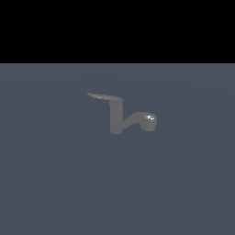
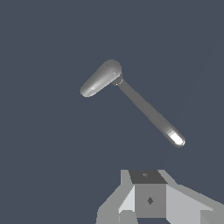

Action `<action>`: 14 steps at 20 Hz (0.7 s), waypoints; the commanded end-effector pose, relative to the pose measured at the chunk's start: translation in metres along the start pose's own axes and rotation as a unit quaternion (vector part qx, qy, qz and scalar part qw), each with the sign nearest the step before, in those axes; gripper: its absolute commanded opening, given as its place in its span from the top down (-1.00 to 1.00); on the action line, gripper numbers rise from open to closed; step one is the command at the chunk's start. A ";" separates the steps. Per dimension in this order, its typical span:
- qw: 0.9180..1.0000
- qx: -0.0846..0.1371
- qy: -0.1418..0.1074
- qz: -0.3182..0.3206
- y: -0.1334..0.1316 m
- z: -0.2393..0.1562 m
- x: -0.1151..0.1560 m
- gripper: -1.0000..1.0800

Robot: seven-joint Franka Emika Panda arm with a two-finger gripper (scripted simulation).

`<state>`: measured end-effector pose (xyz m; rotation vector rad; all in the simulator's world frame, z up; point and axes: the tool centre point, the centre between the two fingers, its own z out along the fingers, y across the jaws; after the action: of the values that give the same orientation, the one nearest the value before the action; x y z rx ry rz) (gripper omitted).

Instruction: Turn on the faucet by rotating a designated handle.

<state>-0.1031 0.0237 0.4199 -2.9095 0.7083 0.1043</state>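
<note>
Grey faucet (image 1: 117,117) stands alone, handle (image 1: 103,97) pointing to the exterior view's left, while the gripper (image 2: 151,199) hovers above, apart; its jaws' opening I cannot tell.

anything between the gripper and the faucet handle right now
Nothing: in the wrist view only bare grey floor lies between the gripper and the faucet; which limb is the handle is unclear there.

Small glossy grey faucet (image 1: 116,117) standing upright mid-scene; thin tapered handle (image 1: 103,96) pointing to exterior view's left, round-headed spout to its right.
</note>
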 end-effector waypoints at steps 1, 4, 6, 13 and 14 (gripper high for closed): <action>0.999 0.003 -0.004 0.034 -0.012 0.015 0.016 1.00; 0.997 0.004 -0.006 0.074 -0.026 0.034 0.033 1.00; 0.995 0.003 -0.007 0.100 -0.035 0.047 0.044 1.00; 0.981 -0.004 -0.003 0.194 -0.064 0.099 0.081 1.00; 0.978 -0.006 -0.001 0.207 -0.068 0.107 0.086 1.00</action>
<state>-0.0084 0.0573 0.3261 -2.7448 1.2457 0.1573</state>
